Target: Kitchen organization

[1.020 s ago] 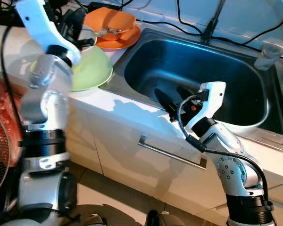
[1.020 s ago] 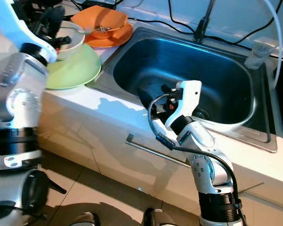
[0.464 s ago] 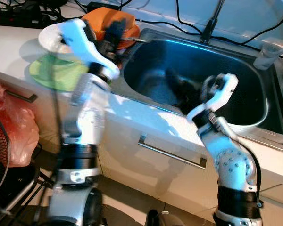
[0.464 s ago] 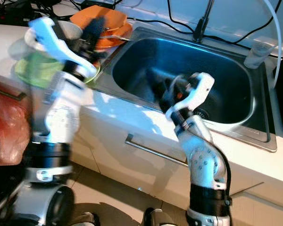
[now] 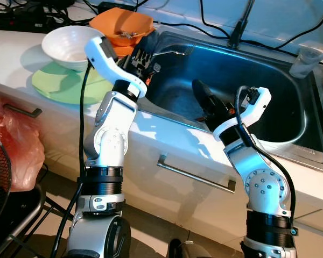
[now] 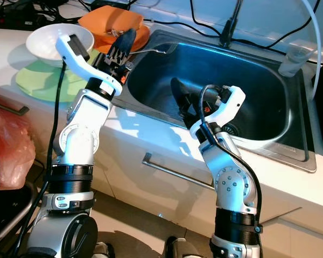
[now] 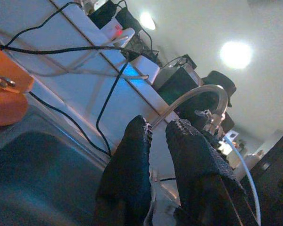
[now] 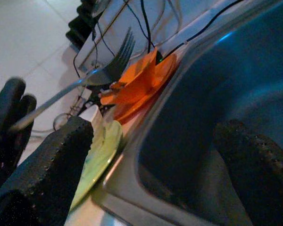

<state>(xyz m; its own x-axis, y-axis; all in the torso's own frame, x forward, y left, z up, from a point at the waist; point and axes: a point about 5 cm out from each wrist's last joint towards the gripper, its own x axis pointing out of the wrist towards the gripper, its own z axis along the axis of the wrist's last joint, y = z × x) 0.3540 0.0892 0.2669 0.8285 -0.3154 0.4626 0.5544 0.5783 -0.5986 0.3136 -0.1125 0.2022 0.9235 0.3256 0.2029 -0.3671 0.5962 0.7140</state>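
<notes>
The left pincer (image 6: pixel 123 45) grips a fork (image 8: pixel 92 70) over the sink (image 5: pixel 290 137) edge. From the right wrist, its tines show plainly; the right pincer (image 5: pixel 204 99) gapes wide, empty.

The orange bowl (image 5: pixel 124 24) holds something too small to tell; the red bag (image 5: pixel 11 142) is cut off.

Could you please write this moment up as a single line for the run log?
left gripper: shut on fork, over sink's left edge | right gripper: open, above sink | white bowl on green plate | orange dishes behind
</notes>
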